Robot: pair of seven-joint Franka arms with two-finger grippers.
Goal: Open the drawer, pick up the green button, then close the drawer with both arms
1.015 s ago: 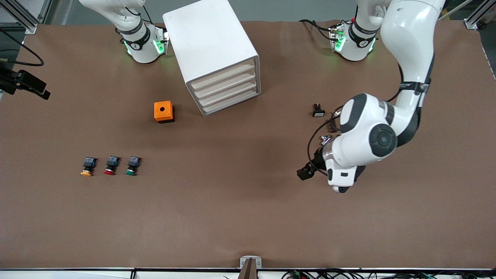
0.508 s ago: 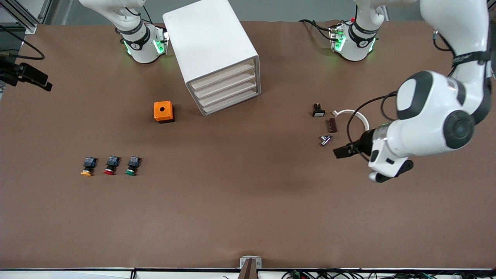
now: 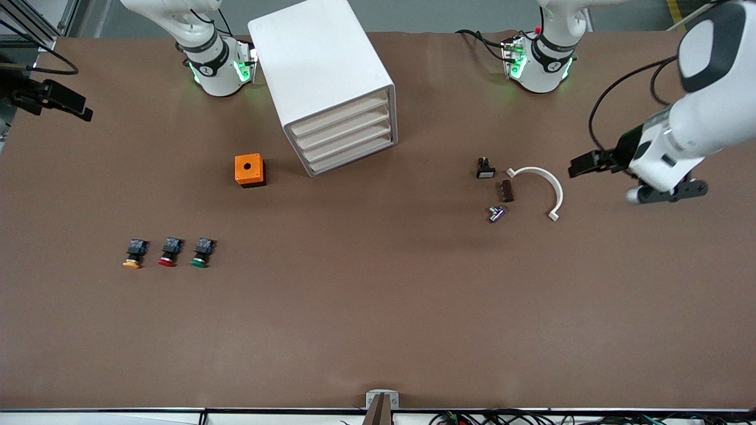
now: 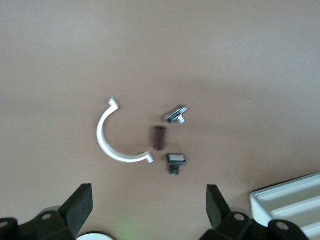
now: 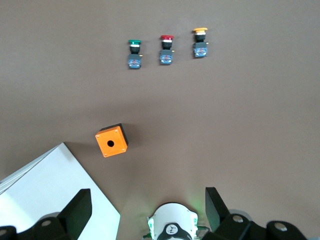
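The white cabinet (image 3: 322, 65) stands near the right arm's base, and all four of its drawers are shut; the lower drawers (image 3: 352, 151) face the front camera. The green-capped button (image 3: 201, 252) lies on the table, well nearer the front camera, last in a row of three; it also shows as the green button (image 5: 133, 53). My left gripper (image 4: 147, 205) hangs open and empty in the air toward the left arm's end of the table, seen as the left gripper (image 3: 583, 164) beside a group of small parts. My right gripper (image 5: 147, 207) is open and empty, high over its own base (image 5: 171, 227).
An orange box (image 3: 249, 170) with a hole sits beside the cabinet. Red-capped (image 3: 168, 252) and orange-capped (image 3: 133, 254) buttons lie in the same row as the green one. A white curved clip (image 3: 546, 183), a brown piece (image 3: 506, 190), a metal part (image 3: 496, 212) and a small switch (image 3: 485, 168) lie together.
The left arm has swung up and toward its own end of the table, uncovering the curved clip and the small parts. Both grippers have stayed open. Nothing on the table has moved.
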